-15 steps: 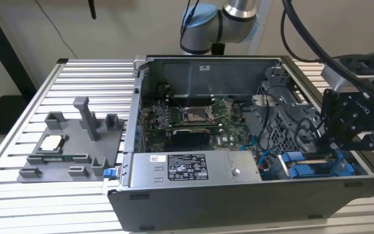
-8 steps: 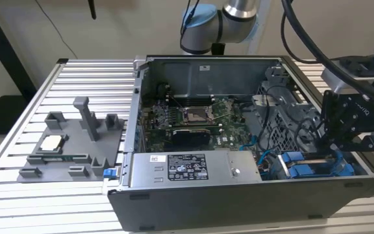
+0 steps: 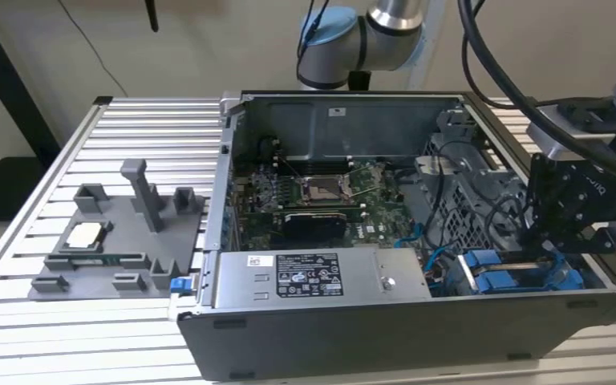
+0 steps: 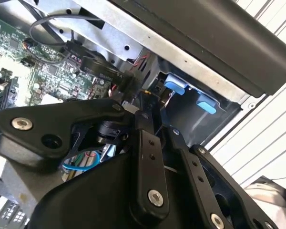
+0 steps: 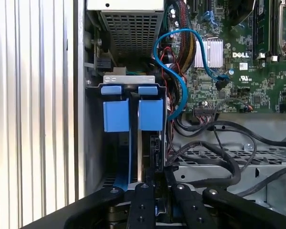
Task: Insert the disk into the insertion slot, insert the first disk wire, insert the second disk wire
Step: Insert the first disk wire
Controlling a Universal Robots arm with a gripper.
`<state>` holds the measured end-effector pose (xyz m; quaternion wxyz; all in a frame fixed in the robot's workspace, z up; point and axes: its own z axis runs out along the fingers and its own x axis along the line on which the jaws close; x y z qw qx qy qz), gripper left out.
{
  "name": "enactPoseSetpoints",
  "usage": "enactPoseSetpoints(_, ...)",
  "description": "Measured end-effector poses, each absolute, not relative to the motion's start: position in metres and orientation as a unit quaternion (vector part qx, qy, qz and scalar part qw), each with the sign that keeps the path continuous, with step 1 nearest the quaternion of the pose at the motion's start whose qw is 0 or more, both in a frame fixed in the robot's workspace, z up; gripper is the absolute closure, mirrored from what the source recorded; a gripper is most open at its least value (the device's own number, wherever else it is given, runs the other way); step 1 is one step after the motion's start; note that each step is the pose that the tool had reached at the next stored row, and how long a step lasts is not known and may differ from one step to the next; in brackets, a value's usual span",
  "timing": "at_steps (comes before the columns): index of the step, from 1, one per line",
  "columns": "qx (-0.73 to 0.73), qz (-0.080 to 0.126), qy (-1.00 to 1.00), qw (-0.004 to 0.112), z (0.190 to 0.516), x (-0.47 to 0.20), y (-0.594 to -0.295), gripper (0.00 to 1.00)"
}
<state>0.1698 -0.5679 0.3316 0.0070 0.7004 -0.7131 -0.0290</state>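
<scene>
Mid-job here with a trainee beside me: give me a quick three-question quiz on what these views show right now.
1. True or false: in the exterior view the black pincer hangs above the bright blue plastic carrier frames in the open dark-grey metal computer case.
2. The grey metal power supply box with a white label sits: A) on the slatted table; B) inside the case; C) on the grey tray.
3. Fill in: in the first wrist view, the thin cable curving beside the carrier frames is coloured ____.
Key: 1 true; 2 B; 3 blue.
</scene>
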Motion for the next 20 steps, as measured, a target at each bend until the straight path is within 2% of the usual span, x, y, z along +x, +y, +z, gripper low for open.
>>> enactPoseSetpoints(8, 0.7, -0.028, -0.713, 0.008, 0.331, 0.17, -0.568, 0.8)
enactPoseSetpoints(10, 0.7, -0.028, -0.713, 0.008, 0.337, 0.17, -0.568, 0.67)
enactPoseSetpoints(20, 0.7, -0.028, -0.713, 0.008, 0.381, 0.17, -0.568, 0.67)
